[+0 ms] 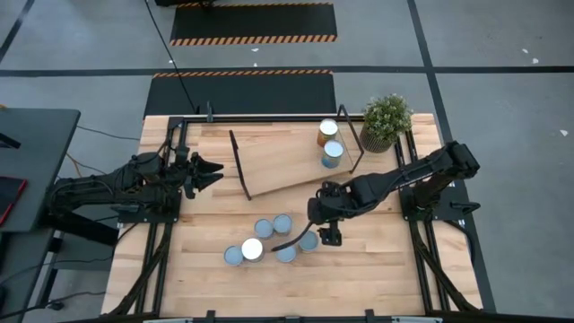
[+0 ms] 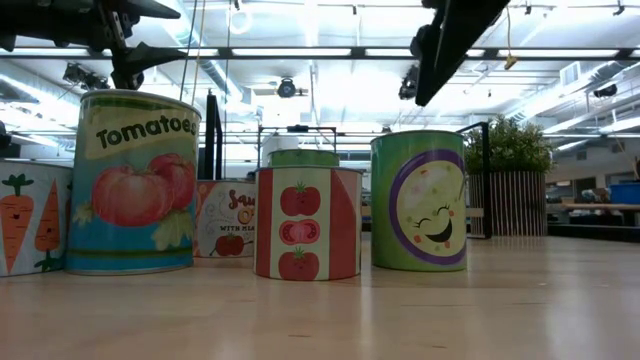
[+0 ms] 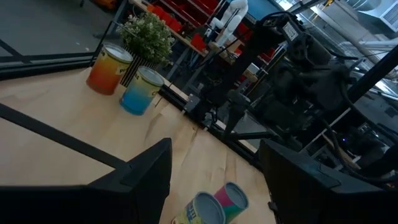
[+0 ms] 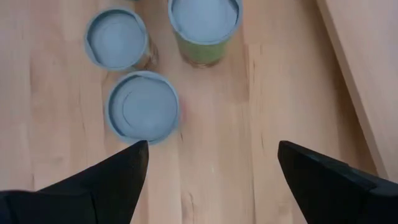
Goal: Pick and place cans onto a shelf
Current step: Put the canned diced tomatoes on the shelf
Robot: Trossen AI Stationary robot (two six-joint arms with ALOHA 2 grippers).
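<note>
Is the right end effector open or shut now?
Open. In the right wrist view, the right end effector shows its two dark fingers spread wide over bare table, holding nothing.

Tomato can (image 2: 135, 185) is blue and yellow with red tomatoes, smiley can (image 2: 419, 200) is green with a purple ring, carrot can (image 2: 30, 217) is white with orange carrots.

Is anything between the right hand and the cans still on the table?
Nothing visible: the open right hand hangs above the cluster of blue-grey-topped cylindrical cans, nearest the green-sided can, with only bare tabletop below its fingers.
</note>
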